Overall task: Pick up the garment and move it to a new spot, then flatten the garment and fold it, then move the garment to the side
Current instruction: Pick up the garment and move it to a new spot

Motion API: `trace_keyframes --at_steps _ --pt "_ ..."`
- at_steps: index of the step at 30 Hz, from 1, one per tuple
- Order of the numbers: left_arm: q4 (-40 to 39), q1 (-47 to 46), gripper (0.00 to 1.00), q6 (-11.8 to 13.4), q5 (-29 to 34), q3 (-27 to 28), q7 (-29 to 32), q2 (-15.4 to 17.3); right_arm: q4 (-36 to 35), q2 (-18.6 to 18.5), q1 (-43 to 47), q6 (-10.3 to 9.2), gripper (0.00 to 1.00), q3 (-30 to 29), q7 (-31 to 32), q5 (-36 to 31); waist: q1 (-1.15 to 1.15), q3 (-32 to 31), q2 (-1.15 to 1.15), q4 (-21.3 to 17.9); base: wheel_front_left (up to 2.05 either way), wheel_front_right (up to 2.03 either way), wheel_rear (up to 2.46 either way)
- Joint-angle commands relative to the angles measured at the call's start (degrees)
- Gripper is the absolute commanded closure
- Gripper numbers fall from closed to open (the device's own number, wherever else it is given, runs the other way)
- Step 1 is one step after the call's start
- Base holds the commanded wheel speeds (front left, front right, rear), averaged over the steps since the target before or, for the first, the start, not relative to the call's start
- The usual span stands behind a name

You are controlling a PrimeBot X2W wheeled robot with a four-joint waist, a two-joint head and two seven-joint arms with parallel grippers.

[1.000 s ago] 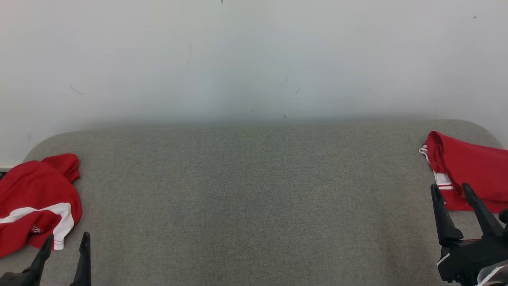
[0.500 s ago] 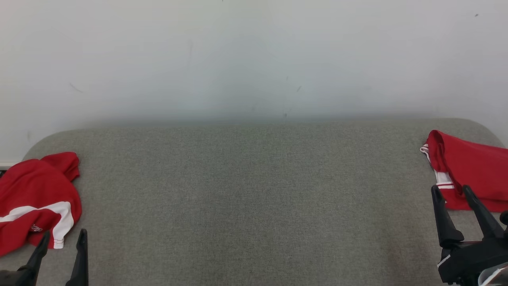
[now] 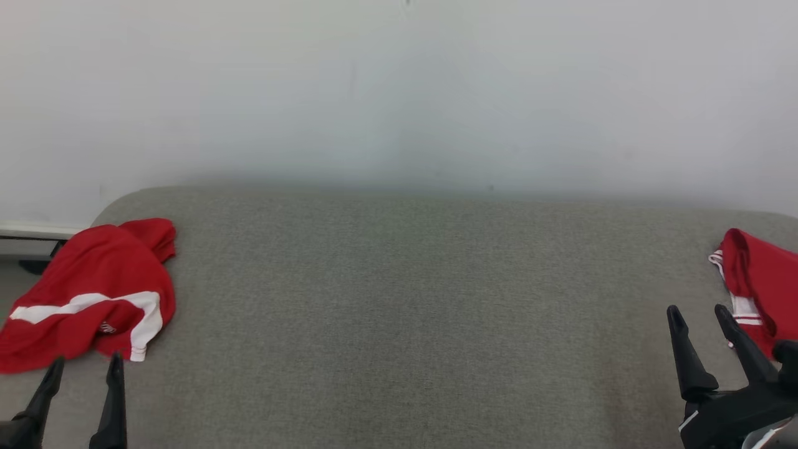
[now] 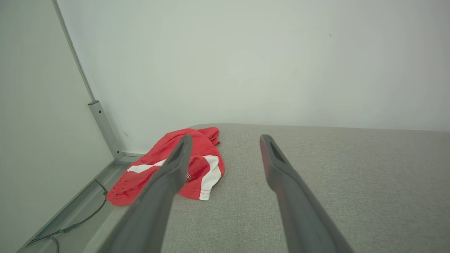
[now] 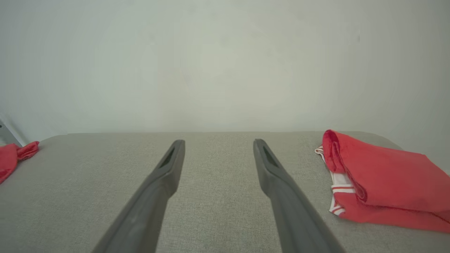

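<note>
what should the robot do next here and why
Probably ease the left gripper forward and a little to its left onto the crumpled red garment. Its fingers stand open and empty high above the table, well short of the cloth, that garment lies unfolded at the left end of the table, and the folded red garment on the right looks done.
</note>
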Motion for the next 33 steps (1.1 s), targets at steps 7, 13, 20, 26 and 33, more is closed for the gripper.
trace_keyframes --at_steps 7,13,20,26,33 --pt "-0.7 0.6 0.0 0.5 -0.4 0.7 0.4 1.1 1.3 -0.3 -0.2 -0.03 0.0 1.3 -0.4 0.9 0.0 -0.3 0.0 8.3 0.0 0.0 0.0" --pt "-0.9 0.8 0.0 0.8 -0.7 0.9 0.6 1.5 2.0 -0.5 -0.2 -0.03 0.0 2.0 -0.5 1.3 0.0 -0.5 0.0 12.5 0.0 0.0 0.0" --pt "-1.3 1.5 0.0 1.1 -1.1 1.2 0.8 1.8 2.8 -0.5 -0.2 -0.03 0.0 3.0 -0.4 1.3 0.0 -0.8 0.0 17.5 0.0 0.0 0.0" --pt "-1.1 1.2 0.0 1.1 -1.3 1.2 0.9 2.2 4.1 -1.0 -1.1 -0.03 0.0 4.3 -0.7 1.9 0.0 -1.0 0.0 20.7 0.0 0.0 0.0" --pt "-1.6 1.1 0.0 1.9 -1.6 1.4 0.6 2.0 4.6 -1.2 -1.9 -0.03 0.0 5.8 -1.1 2.1 0.0 -0.3 0.0 22.8 0.0 0.0 0.0"
